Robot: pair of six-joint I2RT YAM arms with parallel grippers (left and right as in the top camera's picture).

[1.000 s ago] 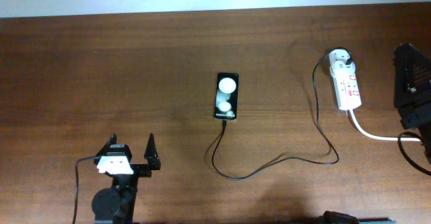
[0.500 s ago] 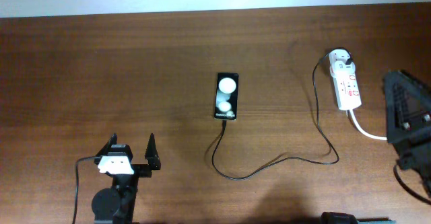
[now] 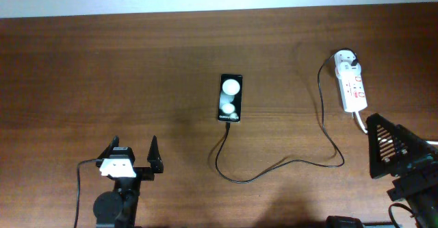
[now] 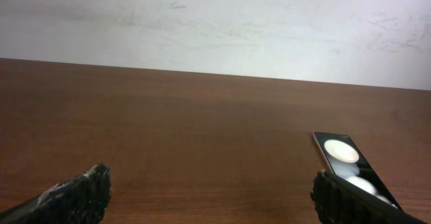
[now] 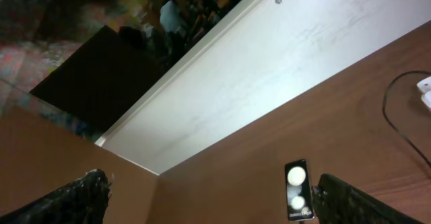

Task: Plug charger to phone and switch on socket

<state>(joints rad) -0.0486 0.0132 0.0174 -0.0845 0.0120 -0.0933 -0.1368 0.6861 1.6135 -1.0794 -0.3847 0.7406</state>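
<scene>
The black phone (image 3: 230,98) lies flat mid-table, showing two white reflections. The charger's thin black cable (image 3: 239,179) meets the phone's near end, loops right and climbs to the white plug adapter (image 3: 346,58) seated in the far end of the white socket strip (image 3: 354,91), which carries red marks. My right gripper (image 3: 384,147) is open and empty, in front of the socket and apart from it. My left gripper (image 3: 133,156) is open and empty at the front left. In the left wrist view the phone (image 4: 345,160) lies beside the right finger (image 4: 343,200). The right wrist view shows the phone (image 5: 297,189) far off.
The socket's thick white cord (image 3: 361,125) runs from the strip's near end under my right arm. A thin black cable (image 3: 78,187) hangs by the left arm's base. A pale wall borders the table's far edge (image 3: 219,12).
My right arm has drawn back from beside the socket toward the front right of the table, and its jaws now stand wide. The left arm, phone and cable have not moved.
</scene>
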